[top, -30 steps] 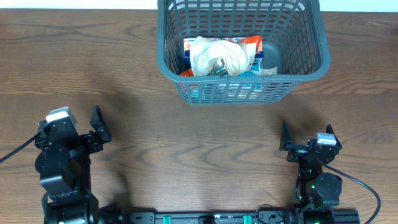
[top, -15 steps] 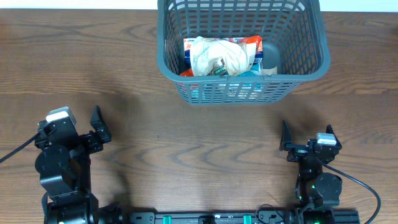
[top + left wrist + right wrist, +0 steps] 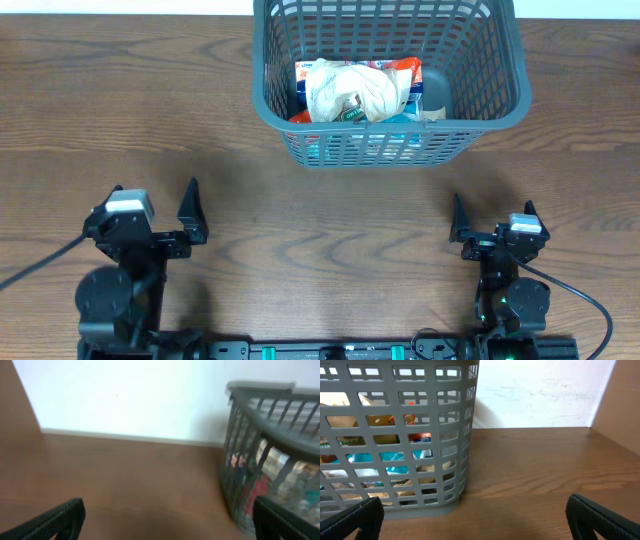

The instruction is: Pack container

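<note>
Grey lattice container (image 3: pixel 492 80) — upright, snack-filled.

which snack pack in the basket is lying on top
The white crinkled bag in the middle of the basket; the orange-red pack and blue pack only show around and beneath it.

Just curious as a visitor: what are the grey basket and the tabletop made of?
The basket looks like moulded plastic, matte dark grey: uniform colour, even lattice slots. The tabletop looks like wood or wood-look laminate: brown grain streaks, slight sheen; which one, I cannot tell.
</note>
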